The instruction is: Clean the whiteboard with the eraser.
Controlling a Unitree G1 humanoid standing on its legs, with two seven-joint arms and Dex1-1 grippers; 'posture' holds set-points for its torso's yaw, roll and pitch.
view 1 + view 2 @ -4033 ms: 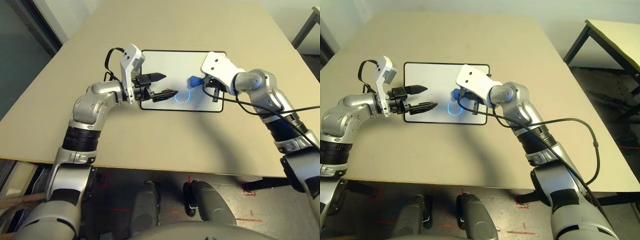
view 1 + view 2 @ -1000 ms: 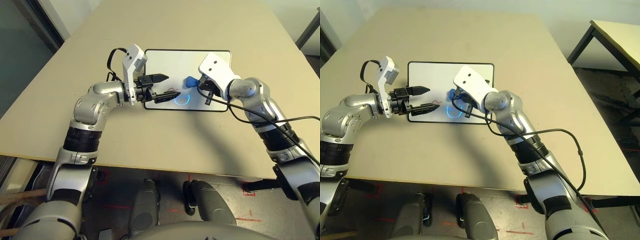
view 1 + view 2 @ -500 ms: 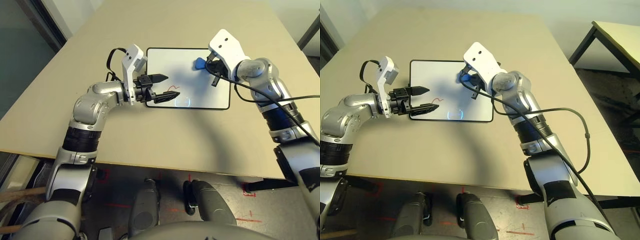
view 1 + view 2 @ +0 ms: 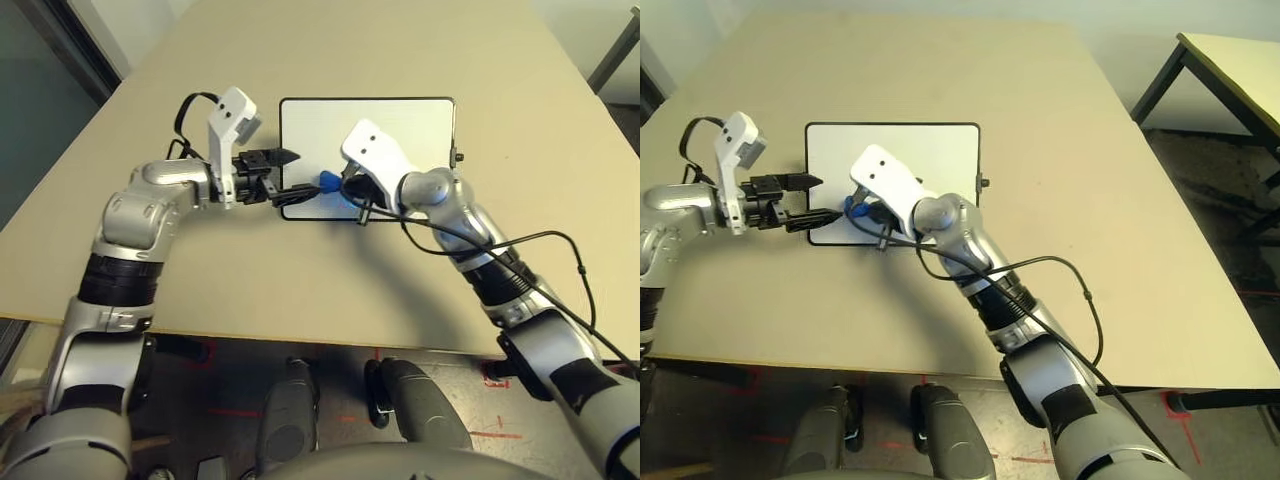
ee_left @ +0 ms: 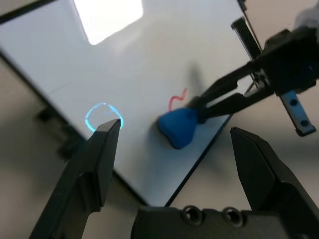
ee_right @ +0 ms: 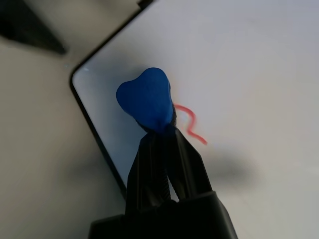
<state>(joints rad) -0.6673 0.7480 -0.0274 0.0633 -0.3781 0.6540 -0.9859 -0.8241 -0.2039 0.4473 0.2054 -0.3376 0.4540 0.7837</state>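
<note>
While stretching beneath both claws, table (image 4: 250,280): pale, flat, reaching well out on every side of them.
Whiteboard (image 4: 420,130): lying on the table, black-rimmed, directly below the right claw, with one side edge near the left claw's tips.
Cable (image 4: 530,285): black, looping from beside the right claw back over its forearm.
Left claw (image 4: 308,173): spread wide, pinching nothing, pointing toward the right claw.
Right claw (image 6: 162,130): pressed together on the eraser, reaching over the board.
Eraser (image 6: 147,97): bright blue, sticking out at the right claw's tips, near the left claw; contact with the board, cannot tell.
Red squiggle (image 6: 192,119): on the board, just beside the right claw's tips.
</note>
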